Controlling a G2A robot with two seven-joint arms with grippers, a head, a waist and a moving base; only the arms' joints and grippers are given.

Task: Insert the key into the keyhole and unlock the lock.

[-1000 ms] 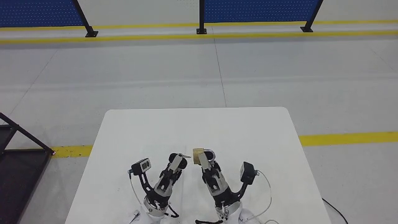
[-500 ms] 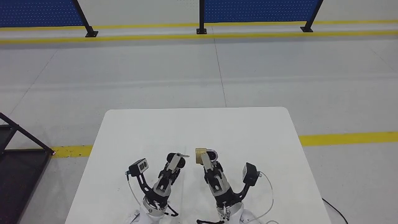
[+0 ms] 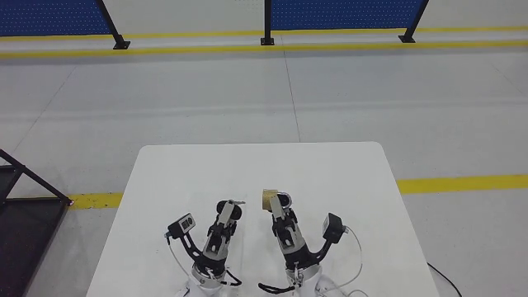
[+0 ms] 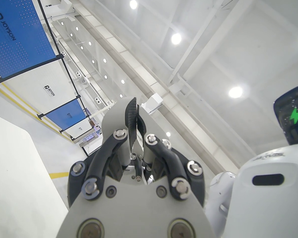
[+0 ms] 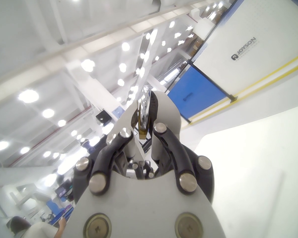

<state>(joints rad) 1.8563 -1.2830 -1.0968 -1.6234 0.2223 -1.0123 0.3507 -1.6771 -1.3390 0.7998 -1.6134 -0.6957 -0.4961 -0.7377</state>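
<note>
Currently: a white surface (image 3: 247,165) runs well past both grippers to its far edge and out to both side edges. The left gripper (image 3: 226,209) is near the near edge, with its fingers (image 4: 114,117) pressed together on the key (image 3: 237,202), a thin sliver at their tip. The right gripper (image 3: 279,207) is just beside it, its fingers (image 5: 166,110) clamped on the brass lock (image 3: 269,199). Key and lock are held apart, with a narrow gap between them. Both grippers angle up toward the ceiling.
</note>
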